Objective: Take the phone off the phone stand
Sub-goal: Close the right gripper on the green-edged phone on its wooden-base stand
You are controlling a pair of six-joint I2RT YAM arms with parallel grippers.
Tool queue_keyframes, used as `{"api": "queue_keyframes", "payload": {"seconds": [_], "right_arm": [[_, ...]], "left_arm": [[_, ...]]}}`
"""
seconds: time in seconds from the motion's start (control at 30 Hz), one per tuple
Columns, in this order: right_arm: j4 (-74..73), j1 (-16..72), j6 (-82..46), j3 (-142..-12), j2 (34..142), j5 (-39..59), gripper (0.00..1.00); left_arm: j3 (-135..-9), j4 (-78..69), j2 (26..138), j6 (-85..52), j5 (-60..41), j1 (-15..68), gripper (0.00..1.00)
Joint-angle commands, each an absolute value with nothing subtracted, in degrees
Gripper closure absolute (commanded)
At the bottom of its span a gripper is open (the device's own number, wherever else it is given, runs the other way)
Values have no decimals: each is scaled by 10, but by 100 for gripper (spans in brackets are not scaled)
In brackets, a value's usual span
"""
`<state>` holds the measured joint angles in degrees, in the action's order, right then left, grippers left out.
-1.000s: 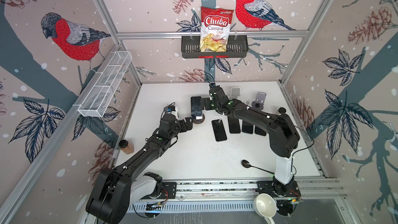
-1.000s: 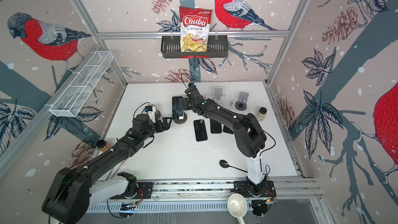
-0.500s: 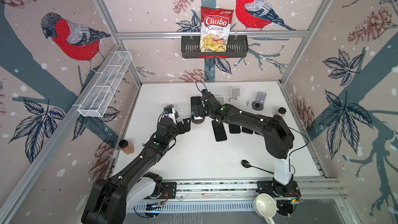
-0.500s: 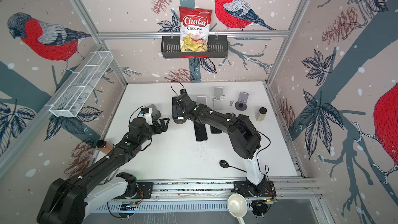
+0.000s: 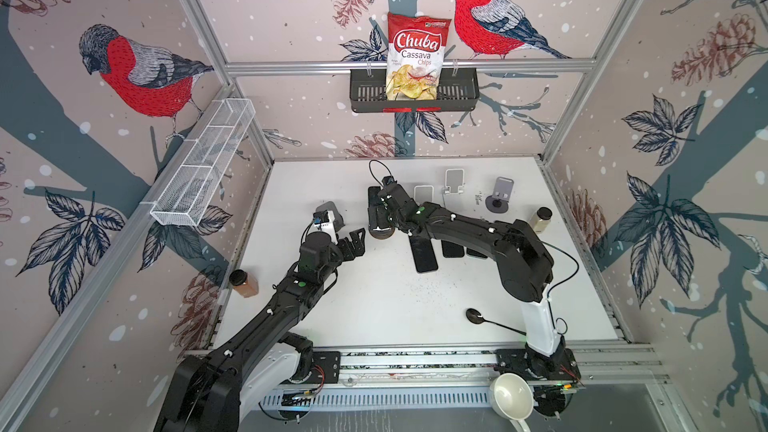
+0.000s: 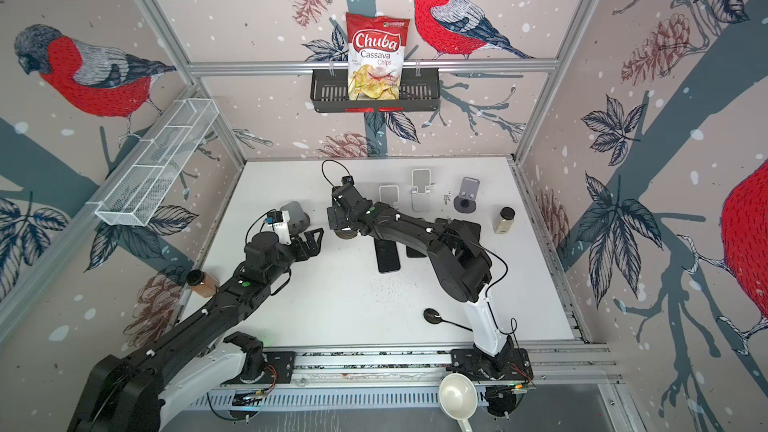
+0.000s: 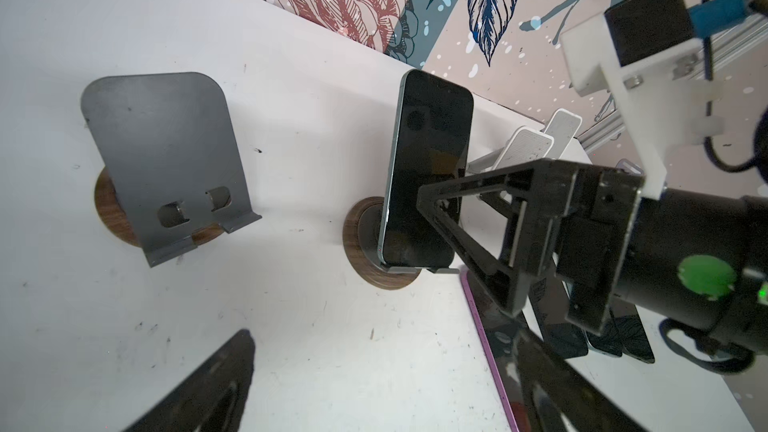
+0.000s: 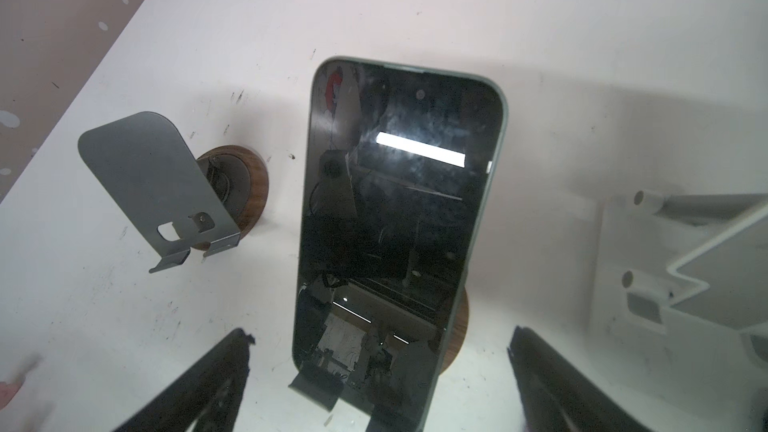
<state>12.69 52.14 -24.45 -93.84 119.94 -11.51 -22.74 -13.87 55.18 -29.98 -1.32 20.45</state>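
A dark phone (image 8: pixel 399 222) leans upright in a phone stand with a round wooden base (image 7: pixel 365 243), left of the table's middle in a top view (image 5: pixel 373 198). My right gripper (image 8: pixel 380 336) is open, one finger on each side of the phone's lower part, and neither touches it. In both top views the right gripper (image 5: pixel 377 219) (image 6: pixel 338 222) sits right at the phone. My left gripper (image 5: pixel 357 241) (image 7: pixel 386 338) is open over bare table, just left of the stand's base, holding nothing.
An empty grey stand (image 5: pixel 332 214) on a wooden base stands behind the left gripper. Several phones (image 5: pixel 424 255) lie flat under the right arm. White stands (image 5: pixel 454 180), a grey stand (image 5: pixel 500 195), a jar (image 5: pixel 540 220), an orange bottle (image 5: pixel 243 284) and a black spoon (image 5: pixel 478 317) are around.
My right gripper has swung left, from behind and right of the phone, to straddle it. The left gripper has hardly moved.
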Motion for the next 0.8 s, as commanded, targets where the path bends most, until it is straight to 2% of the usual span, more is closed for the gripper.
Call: {"api": "queue_keyframes", "payload": {"seconds": [0.0, 0.77], "right_arm": [[145, 525, -256, -961, 1215, -128, 1], [179, 533, -267, -1009, 1275, -159, 1]], "left_arm": [[-229, -163, 555, -293, -9, 204, 4], [-229, -173, 575, -290, -7, 204, 4]]}}
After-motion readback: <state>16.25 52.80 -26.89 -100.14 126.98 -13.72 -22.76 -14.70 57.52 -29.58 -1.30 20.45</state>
